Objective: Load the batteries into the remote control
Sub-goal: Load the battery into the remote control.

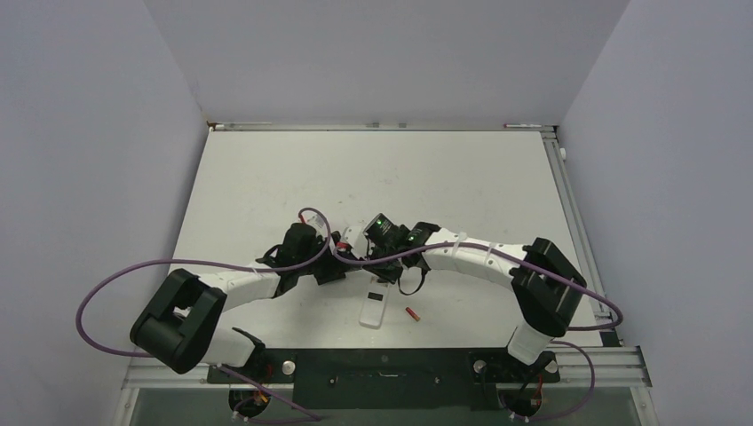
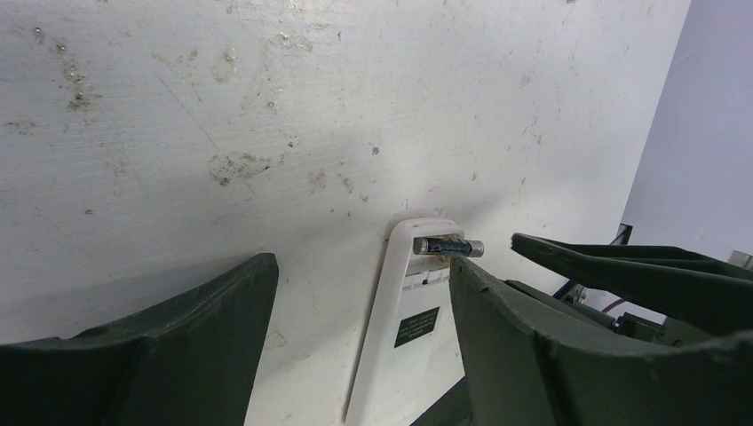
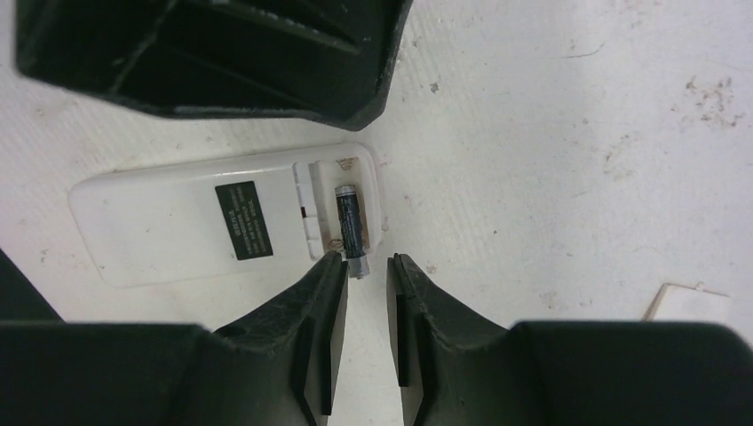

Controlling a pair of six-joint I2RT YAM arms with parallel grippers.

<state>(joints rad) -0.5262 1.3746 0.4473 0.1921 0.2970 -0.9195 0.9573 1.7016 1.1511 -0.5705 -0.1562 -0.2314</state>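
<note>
right pincer (image 3: pixel 366 259) at 6 o'clock, fingers slightly apart, clamping nothing. battery (image 3: pixel 348 222) straight ahead at 12, long axis 6-to-12, near end overhanging the open bay of the remote (image 3: pixel 178 222). left pincer (image 2: pixel 362 264) beyond, wide apart.

Seen from above, the remote (image 1: pixel 373 309) loses its far end under the right arm (image 1: pixel 462 253), so the battery bay is out of sight there. In the left wrist view its near end runs off the bottom edge. The label (image 3: pixel 242 221) print is unreadable (too small), and the right wrist view's edge cuts a white piece (image 3: pixel 701 300).
</note>
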